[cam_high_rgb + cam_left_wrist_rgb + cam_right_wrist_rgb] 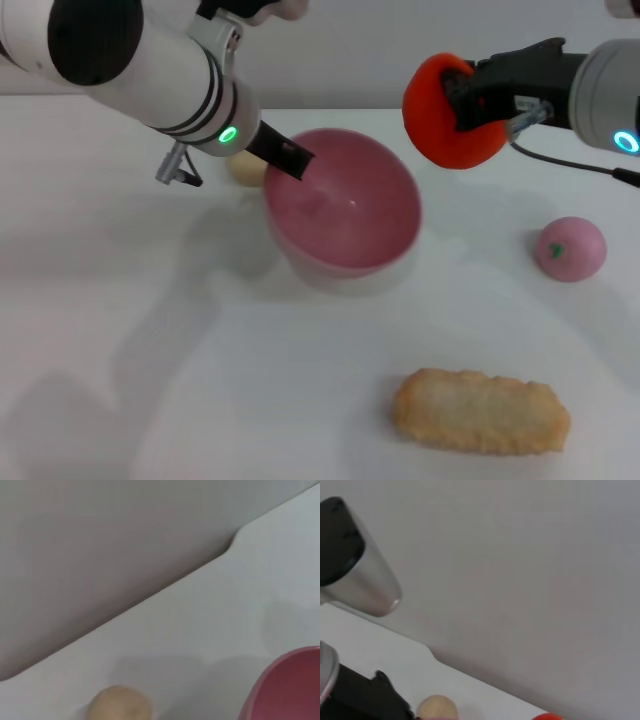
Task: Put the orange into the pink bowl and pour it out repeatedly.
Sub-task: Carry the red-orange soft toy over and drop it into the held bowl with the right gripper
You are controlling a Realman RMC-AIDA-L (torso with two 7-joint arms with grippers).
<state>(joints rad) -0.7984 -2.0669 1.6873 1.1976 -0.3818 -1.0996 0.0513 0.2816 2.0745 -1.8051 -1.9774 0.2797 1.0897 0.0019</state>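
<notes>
The pink bowl (pixel 345 205) is tilted toward me in the middle of the white table, and my left gripper (pixel 290 158) is shut on its far left rim. A slice of the bowl's rim (pixel 290 685) shows in the left wrist view. My right gripper (pixel 462 100) holds the orange (pixel 445 115) in the air, above and just right of the bowl's far rim. Only a sliver of the orange (pixel 547 716) shows in the right wrist view. The bowl's inside looks bare.
A small beige lump (pixel 243 166) lies behind the bowl's left side, also seen as the beige lump (pixel 120 705) in the left wrist view. A pink ball with a green mark (pixel 570 248) sits at the right. A breaded oblong piece (pixel 480 412) lies near the front.
</notes>
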